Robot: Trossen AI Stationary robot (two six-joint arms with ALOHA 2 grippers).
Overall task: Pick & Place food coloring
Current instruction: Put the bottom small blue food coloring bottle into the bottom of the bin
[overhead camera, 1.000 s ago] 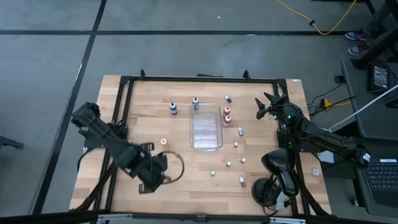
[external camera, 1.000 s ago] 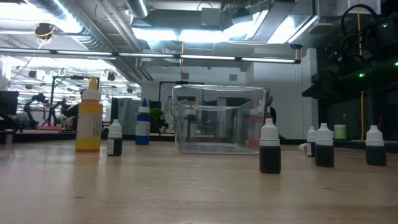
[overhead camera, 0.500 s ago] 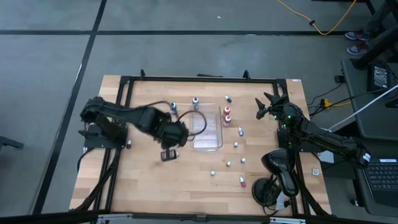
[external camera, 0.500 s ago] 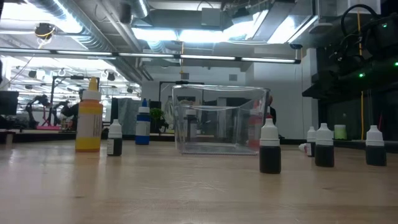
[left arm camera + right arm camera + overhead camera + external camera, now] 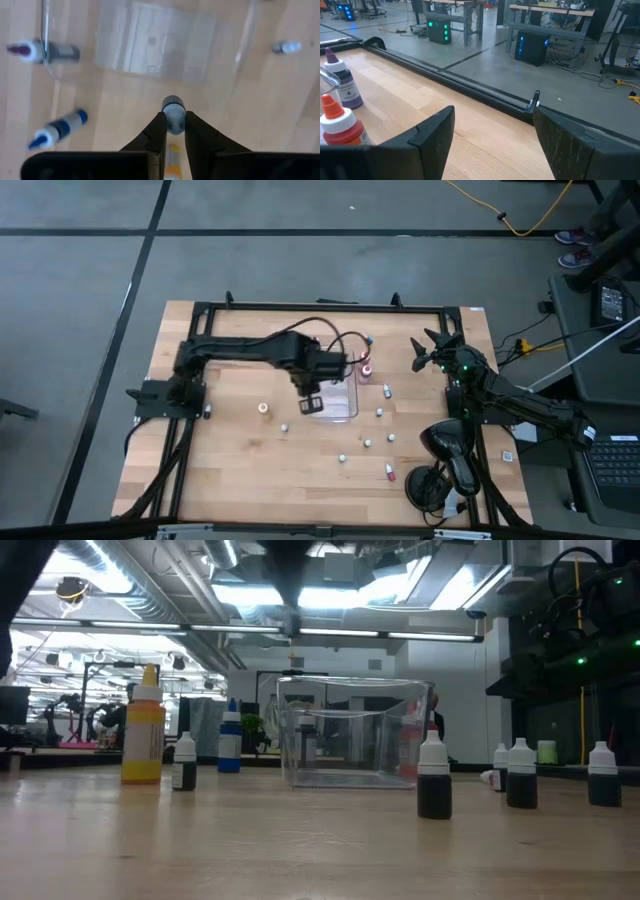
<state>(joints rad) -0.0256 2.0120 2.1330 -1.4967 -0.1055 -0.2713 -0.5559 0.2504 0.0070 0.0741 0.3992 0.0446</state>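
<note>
Left gripper [image 5: 173, 134] clenched on small bottle [image 5: 173, 111], above clear tray [image 5: 336, 394].
Tray directly beneath, bottle axis vertical; right gripper [image 5: 437, 350] spread, idle at 3 o'clock.

Clear plastic tray [image 5: 335, 395] near table [image 5: 230, 460] centre; black frame [image 5: 320, 307] round tabletop; yellow cable [image 5: 520, 220] on floor.

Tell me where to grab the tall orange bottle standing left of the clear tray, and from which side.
Take the orange bottle around its straight round body, below the narrow nozzle, coming down from above. It stands upright, and a small dark bottle stands close beside it, so close in from the other sides. The left pincer holds a capped bottle.
</note>
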